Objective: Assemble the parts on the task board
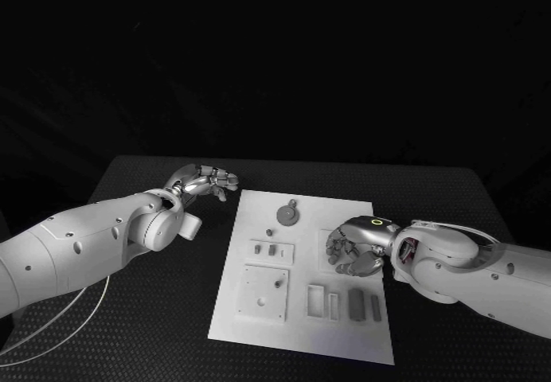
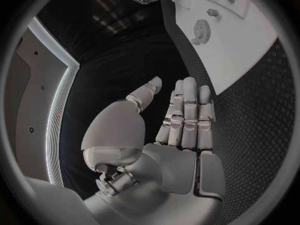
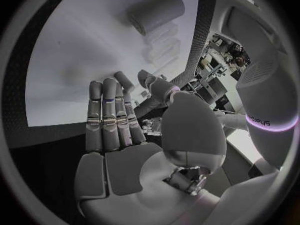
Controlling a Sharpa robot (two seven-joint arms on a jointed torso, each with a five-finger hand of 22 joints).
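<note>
Task board (image 1: 301, 274) lies under my right hand (image 1: 356, 253), fingers close together, holding nothing; I'd lower it slowly onto a part. Left hand (image 1: 207, 181) hovers part open over the surface (image 1: 138, 318).

From my right wrist camera I see the right hand (image 3: 125, 135) with its fingers (image 3: 106, 115) stretched out straight and close together over the white task board (image 3: 75, 50), the thumb set apart to one side and nothing held between them. Beyond the fingertips a grey cylindrical part (image 3: 156, 12) lies on the board, and between it and the thumb sits a row of pale raised blocks (image 3: 164, 47). I cannot tell whether the fingertips touch the board.
</note>
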